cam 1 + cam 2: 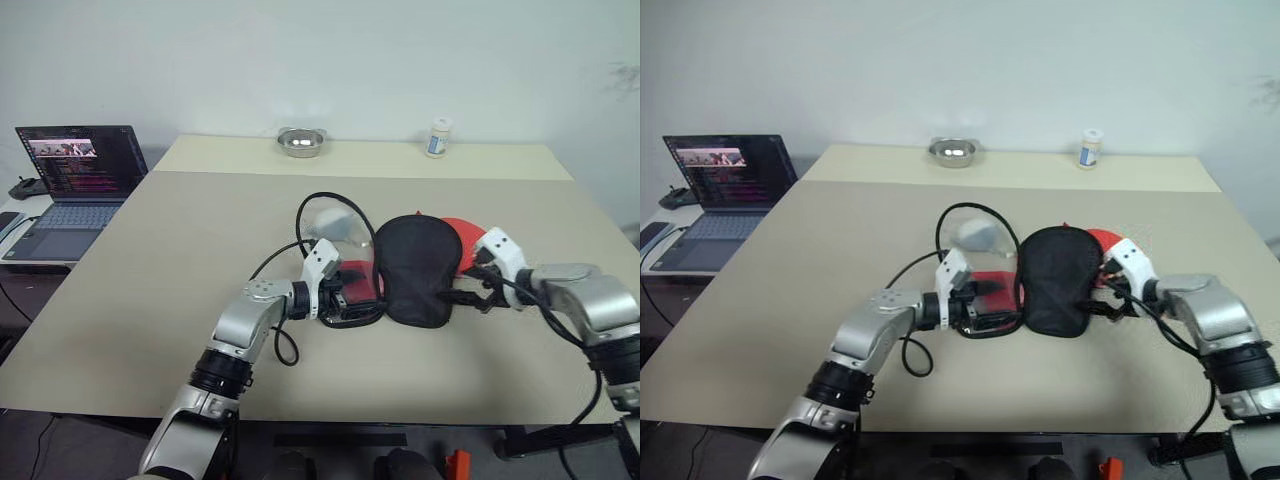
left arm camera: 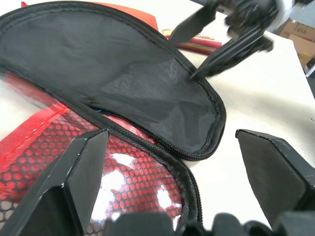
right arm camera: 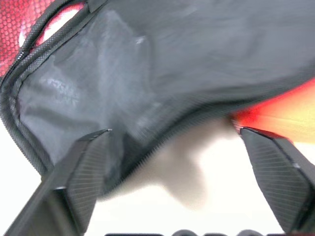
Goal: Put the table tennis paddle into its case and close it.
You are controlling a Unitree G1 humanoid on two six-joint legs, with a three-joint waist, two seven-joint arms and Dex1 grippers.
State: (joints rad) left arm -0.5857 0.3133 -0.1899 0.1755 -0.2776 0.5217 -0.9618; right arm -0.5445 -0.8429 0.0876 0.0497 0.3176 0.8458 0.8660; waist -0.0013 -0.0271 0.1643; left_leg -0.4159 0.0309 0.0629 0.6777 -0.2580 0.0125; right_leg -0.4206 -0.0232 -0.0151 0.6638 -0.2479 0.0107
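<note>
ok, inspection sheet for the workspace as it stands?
Surface: beige table, second table butted on behind.
Job's things: case lying open at mid-table, black flap up; paddle partly under its right edge, not in.
Clutter: metal bowl and white bottle at far edge.
Grippers: left pincer open at the case's red mesh side; right pincer open at the flap's rim, holding nothing.
Cables: black cable looping over the table left of the case.
Surroundings: laptop on side desk, left.
</note>
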